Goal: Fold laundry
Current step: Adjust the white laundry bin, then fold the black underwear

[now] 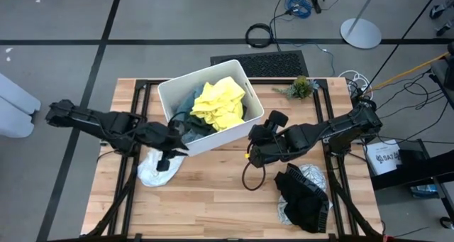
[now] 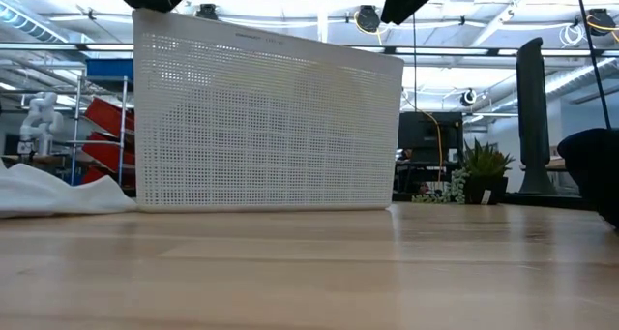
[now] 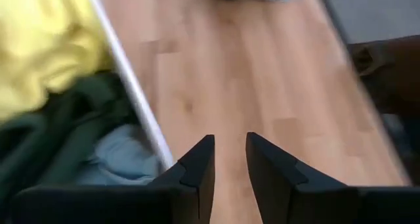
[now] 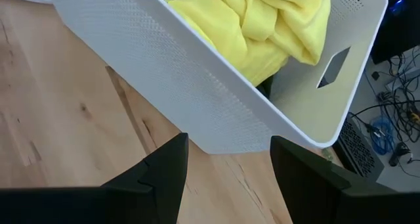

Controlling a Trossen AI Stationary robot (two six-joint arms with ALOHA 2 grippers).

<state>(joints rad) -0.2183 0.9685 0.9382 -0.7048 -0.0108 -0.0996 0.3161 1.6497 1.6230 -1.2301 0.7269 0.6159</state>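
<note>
Crumpled yellow garment [image 4: 262, 20] fills perhaps half the tub [image 4: 197, 112].

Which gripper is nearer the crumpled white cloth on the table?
Left. The left gripper sits at the white cloth's upper edge; the right gripper is across the tub's near wall.

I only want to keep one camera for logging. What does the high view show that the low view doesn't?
High view only: yellow garment and dark green garment inside the tub, black garment on the table, left gripper at the tub's edge, right gripper beside it.
Low view only: the room behind.
Both: white tub, white cloth, plant.
</note>
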